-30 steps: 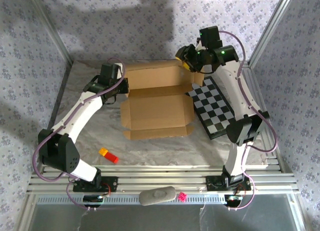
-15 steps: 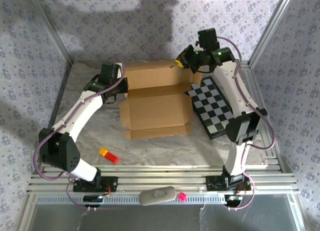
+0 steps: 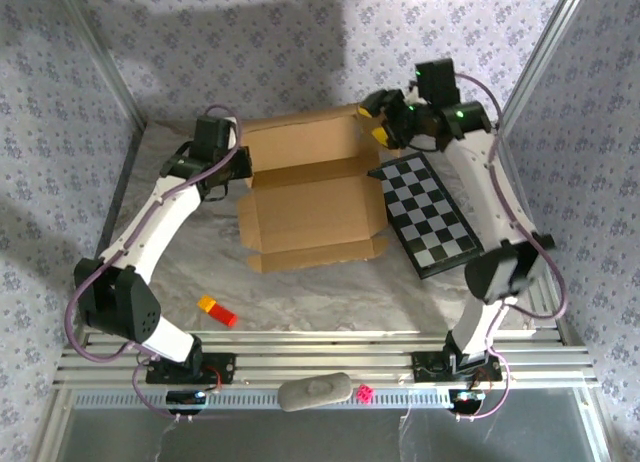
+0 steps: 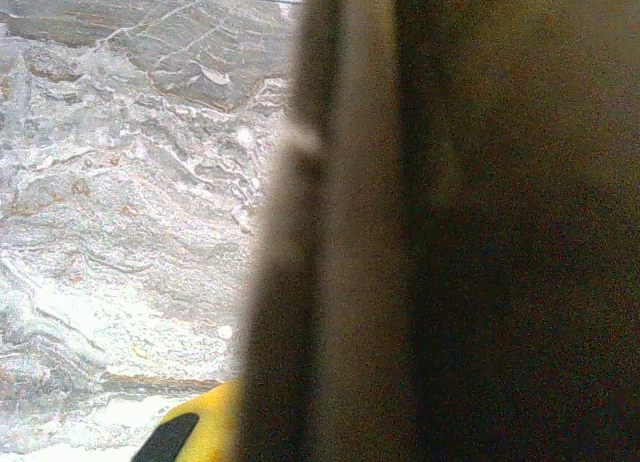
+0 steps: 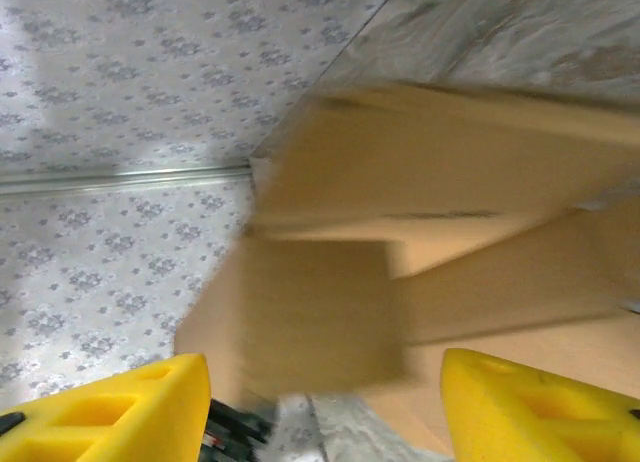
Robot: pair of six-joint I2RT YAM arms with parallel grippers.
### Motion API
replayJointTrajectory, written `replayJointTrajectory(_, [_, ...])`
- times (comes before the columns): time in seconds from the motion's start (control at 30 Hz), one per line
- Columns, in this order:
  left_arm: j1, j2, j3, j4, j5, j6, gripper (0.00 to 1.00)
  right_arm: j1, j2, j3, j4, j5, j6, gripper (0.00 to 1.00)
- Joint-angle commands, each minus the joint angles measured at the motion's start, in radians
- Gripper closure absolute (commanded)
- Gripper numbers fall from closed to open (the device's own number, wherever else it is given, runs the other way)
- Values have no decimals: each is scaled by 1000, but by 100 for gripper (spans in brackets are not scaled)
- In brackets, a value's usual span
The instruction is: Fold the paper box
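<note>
The paper box (image 3: 312, 204) is a brown cardboard sheet lying open mid-table, its back panel (image 3: 300, 147) standing up. My left gripper (image 3: 241, 170) is at the box's left back corner. In the left wrist view a blurred cardboard edge (image 4: 330, 232) runs right beside one yellow fingertip (image 4: 195, 434), so the gripper is shut on the box's left flap. My right gripper (image 3: 379, 122) hovers at the right back corner. Its yellow fingers (image 5: 105, 412) stand wide apart, open, with a blurred cardboard flap (image 5: 310, 312) beyond them.
A black-and-white checkered board (image 3: 428, 212) lies just right of the box, under the right arm. A small orange and red block (image 3: 217, 310) sits near the front left. A grey object (image 3: 315, 392) and a pink piece (image 3: 366, 392) rest on the front rails. Patterned walls close in.
The right wrist has turned slightly at the box's corner, and its fingers now stand a little wider open. The left gripper has shifted slightly back with the flap.
</note>
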Motion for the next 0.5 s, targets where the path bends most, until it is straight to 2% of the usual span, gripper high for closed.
replayJointTrajectory(0.0, [35, 10, 51, -35, 59, -39, 100, -72, -163, -216, 130, -29, -56, 47])
replayJointTrajectory(0.1, [69, 11, 67, -47, 115, -59, 100, -132, -226, -389, 181, -86, -62, 62])
replayJointTrajectory(0.13, [76, 12, 76, -51, 129, -60, 100, -147, -233, -437, 203, -105, -56, 64])
replayJointTrajectory(0.27, [103, 19, 106, -77, 186, -76, 100, -168, -216, -559, 350, -158, 1, 60])
replayJointTrajectory(0.47, [127, 25, 119, -86, 244, -112, 100, -170, -86, -564, 478, -197, 58, 50])
